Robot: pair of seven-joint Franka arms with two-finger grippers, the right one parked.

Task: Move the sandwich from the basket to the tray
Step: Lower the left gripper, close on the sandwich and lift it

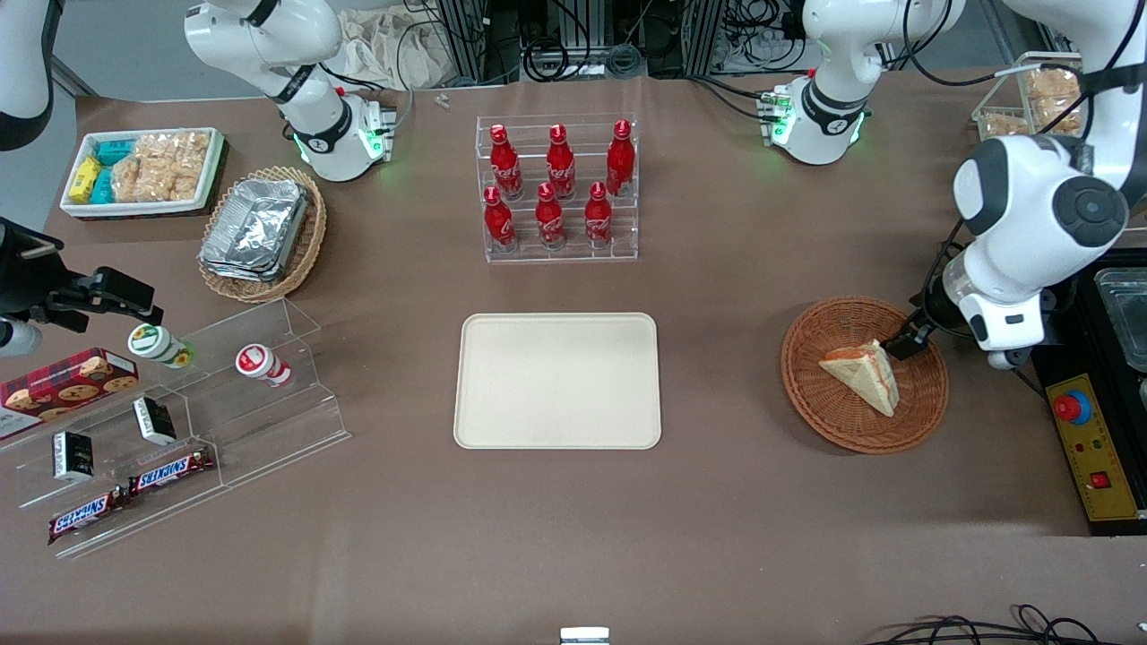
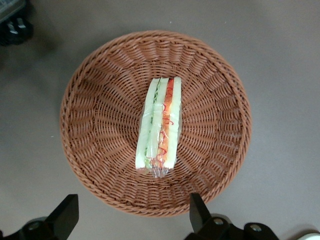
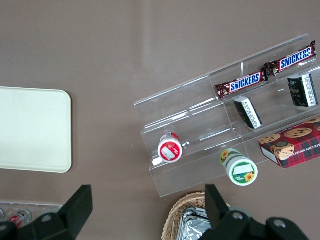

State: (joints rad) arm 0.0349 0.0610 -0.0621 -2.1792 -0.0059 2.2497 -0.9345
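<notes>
The sandwich [image 1: 862, 372], a pale bread wedge with red-orange and green filling, lies in the round reddish-brown basket [image 1: 815, 394] toward the working arm's end of the table. In the left wrist view the sandwich [image 2: 160, 125] shows its wrapped cut edge at the middle of the basket [image 2: 100, 125]. My gripper [image 1: 905, 342] hangs above the basket's rim, open with nothing between its fingers; in the wrist view the gripper [image 2: 132, 215] has its fingertips [image 2: 67, 210] spread wide over the rim, apart from the sandwich. The cream tray [image 1: 557, 380] lies bare at the table's middle.
A clear rack of red bottles [image 1: 557, 188] stands farther from the front camera than the tray. A black and yellow control box [image 1: 1089, 448] sits beside the basket at the table's end. An acrylic snack stand [image 1: 179, 421], foil trays in a tan basket [image 1: 262, 231] and a white bin [image 1: 143, 170] lie toward the parked arm's end.
</notes>
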